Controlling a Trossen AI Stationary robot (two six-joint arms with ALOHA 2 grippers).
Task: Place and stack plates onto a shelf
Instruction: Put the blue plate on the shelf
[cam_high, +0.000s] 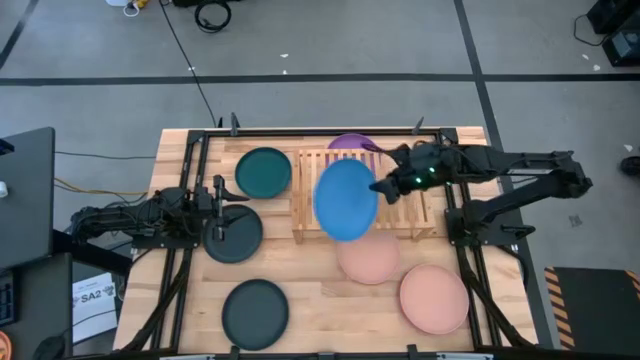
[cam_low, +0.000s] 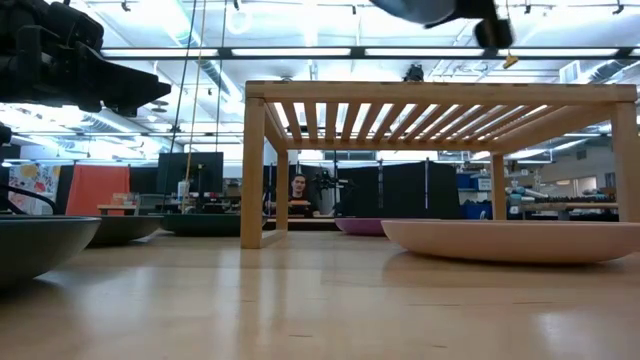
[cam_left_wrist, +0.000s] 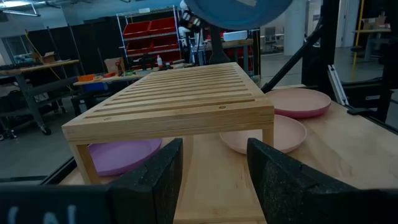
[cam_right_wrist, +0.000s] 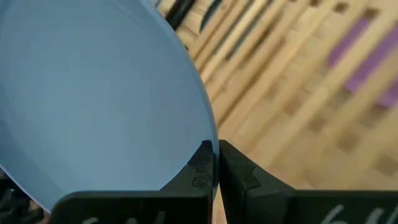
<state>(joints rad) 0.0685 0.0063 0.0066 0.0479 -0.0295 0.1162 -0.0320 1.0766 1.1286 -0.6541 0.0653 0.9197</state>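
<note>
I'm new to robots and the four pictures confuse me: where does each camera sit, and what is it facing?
High view: overhead, looking straight down; both arms, the rack, plates.
Low view: at tabletop height, looking level under the rack; arm parts overhead.
Left wrist view: on the left arm, facing the rack; open left claw.
Right wrist view: on the right arm, facing down; right claw pinching the blue plate.
Shared: high and left wrist views show the blue plate above the rack.

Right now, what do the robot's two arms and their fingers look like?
Both arms are dark, nearly black, jointed links on black frames. The right arm shows a small green light near its wrist. The left arm trails bundled black cables. The left gripper has tapered, matte black, finely ridged fingers; the right gripper looks alike.
</note>
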